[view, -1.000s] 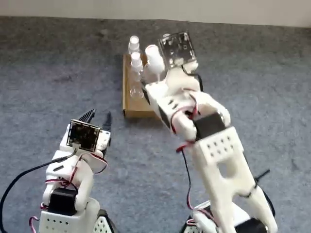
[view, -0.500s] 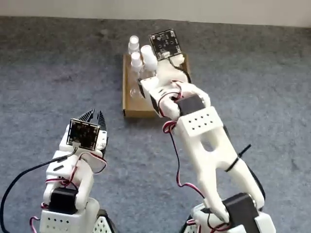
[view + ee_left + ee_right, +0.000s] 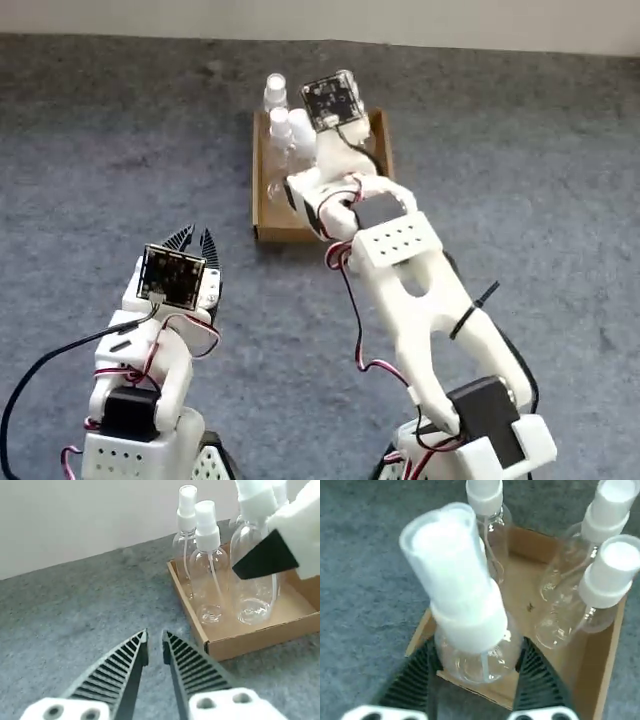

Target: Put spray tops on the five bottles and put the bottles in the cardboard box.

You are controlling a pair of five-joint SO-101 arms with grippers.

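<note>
- The right tool [image 3: 477, 650] is gripping a clear bottle [image 3: 457, 595] high on its body, one dark jaw on each side. The jaws are spread only as wide as the bottle.
- This bottle is wearing its white spray top and is standing upright or nearly so, with its long axis running up and down.
- It is sitting over the near-left part of the cardboard box [image 3: 285, 235], just inside the front wall. I cannot tell whether its base is touching the box floor.
- Four other capped bottles [image 3: 610, 575] are standing in the box beside it, close but apart from it, so the coming move is looking like a short drop and a release with little room to the sides.
- The right arm is clearly the nearer one, reaching out over the box in the high view.
- The left tool [image 3: 154, 634] is holding nothing, its ribbed jaws almost together with a thin gap between them.
- It is hanging over the grey desk [image 3: 120, 150], well short of the box, pointing towards its front-left corner.
</note>
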